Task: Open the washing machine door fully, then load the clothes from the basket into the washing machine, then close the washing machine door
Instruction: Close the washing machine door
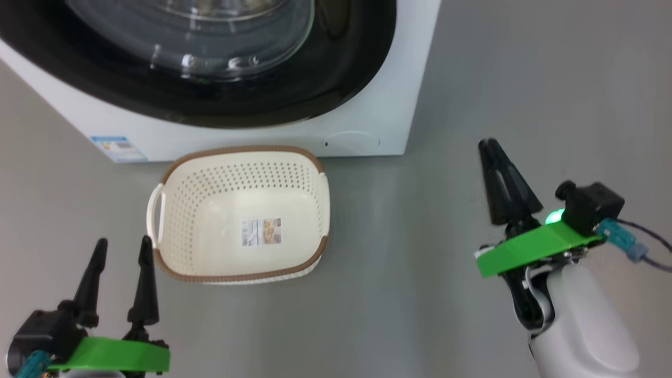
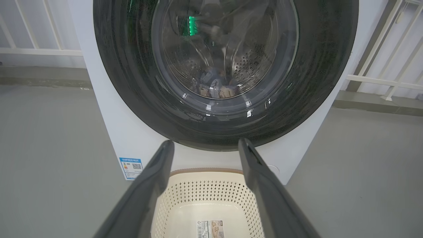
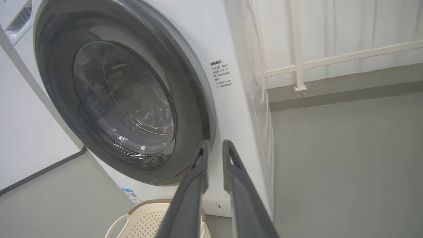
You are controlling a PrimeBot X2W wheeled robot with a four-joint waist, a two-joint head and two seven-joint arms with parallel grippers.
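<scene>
On the left, the blue label sticker (image 1: 118, 148) sits low on the white front of the washing machine (image 1: 378, 105). From the left wrist I can make out a QR code on it, but the print is too small to read. The left gripper (image 1: 123, 241) hangs by the near left corner of the basket (image 1: 173, 210), its jaws spread wide and holding nothing.

The basket stands on the grey floor (image 1: 420, 252) just beside the machine's front. Its bare bottom shows a label sticker (image 1: 261, 232) that I also cannot read. Above it the washing machine door (image 1: 341, 79) lies flush against the machine. Through the glass I see the clothes (image 2: 214, 88) low in the drum.

Further right is the round flap (image 1: 352, 142). Beside the door is a short printed note (image 3: 220, 74) in Chinese characters, too fine for me to read. The right gripper (image 1: 489, 144) is well apart from the basket, past the machine's right edge. Its jaws are all but pressed together, with only a thin slit between them, and they grip nothing. There is open floor around it, and a white railing (image 3: 330, 61) stands behind.
</scene>
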